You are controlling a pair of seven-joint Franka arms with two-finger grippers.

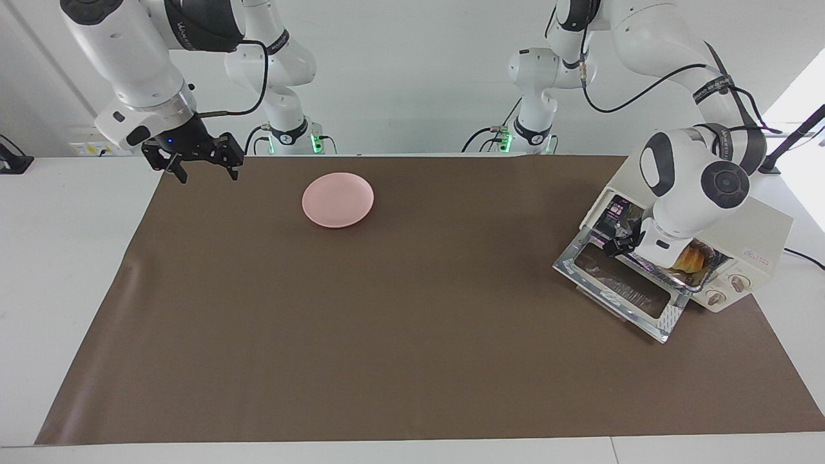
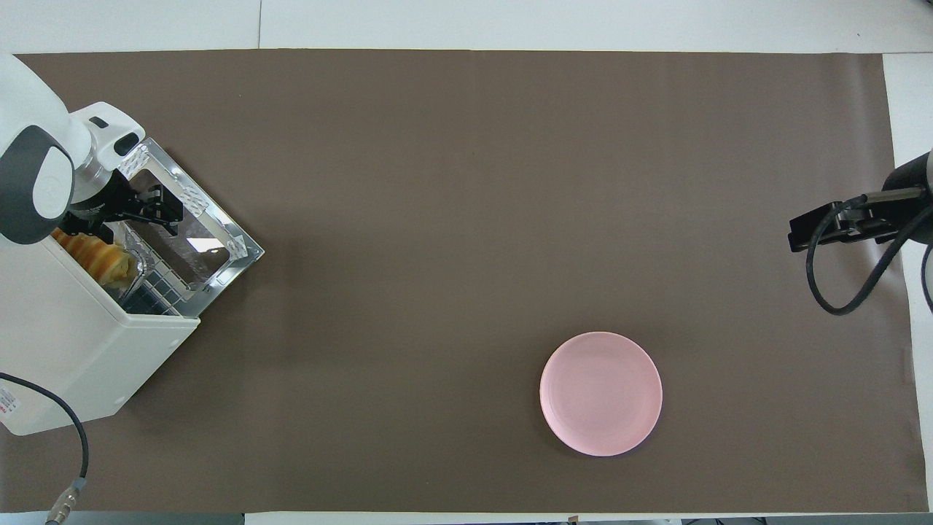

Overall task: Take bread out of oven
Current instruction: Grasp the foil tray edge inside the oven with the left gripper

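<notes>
1. Our right gripper waits over the mat's edge, fingers apart and empty.
2. The plate lies well apart from the oven.
3. Our left gripper is at the open door; whether it grips anything we cannot tell. It could snag the tray.
4. The bread sits inside, long axis across the opening.

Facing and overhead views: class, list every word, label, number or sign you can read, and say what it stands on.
No text can be read with certainty.
Printing on the black bands of both arms: too blurred.
Small red-printed sticker on the oven: too small.
Marks around the oven's knobs: too small.
Pink plate: no text.
</notes>
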